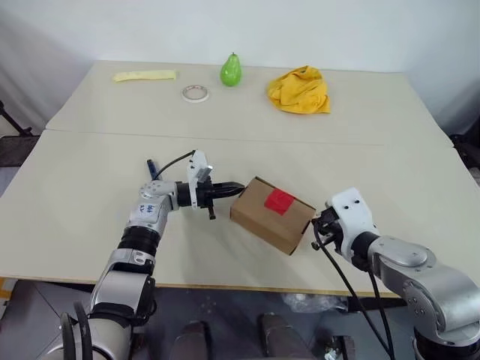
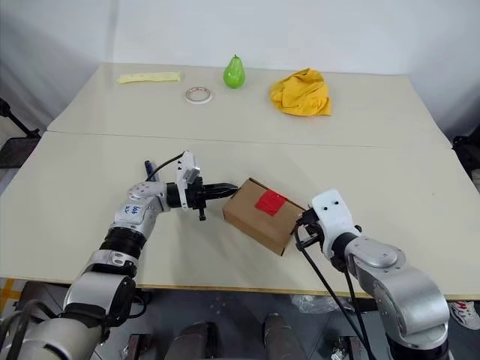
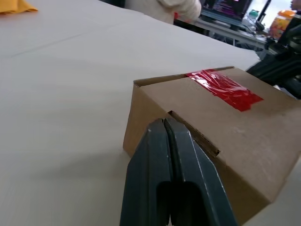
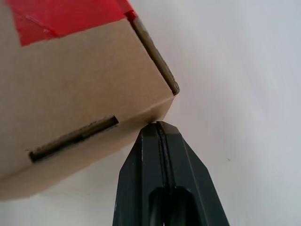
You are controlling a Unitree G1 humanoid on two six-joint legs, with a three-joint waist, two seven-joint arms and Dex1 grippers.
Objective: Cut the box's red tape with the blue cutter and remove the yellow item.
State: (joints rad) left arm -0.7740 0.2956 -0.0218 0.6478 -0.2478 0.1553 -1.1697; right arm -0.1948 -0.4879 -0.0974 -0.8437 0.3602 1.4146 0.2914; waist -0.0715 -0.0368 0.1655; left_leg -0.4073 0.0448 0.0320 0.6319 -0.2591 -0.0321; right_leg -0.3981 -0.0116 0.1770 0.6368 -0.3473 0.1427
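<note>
1. The left end effector [image 1: 238, 187], fingers pressed together and holding nothing, points sideways with its tip against the left end of the box [image 1: 271, 214].
2. The box sits on the desk [image 1: 75, 195] between both arms, flaps shut, with the red tape [image 1: 279, 200] unbroken across its top.
3. The right end effector [image 4: 157, 125], also closed and empty, touches the box's right upper corner.
4. The blue cutter is partly hidden behind the left arm, and a yellow cloth and a pale yellow strip lie at the back of the desk.
5. Judged step: bracing or nudging the box into position, before any cutting.
6. The next move likely calls for opening both grippers and drawing them back from the box.
</note>
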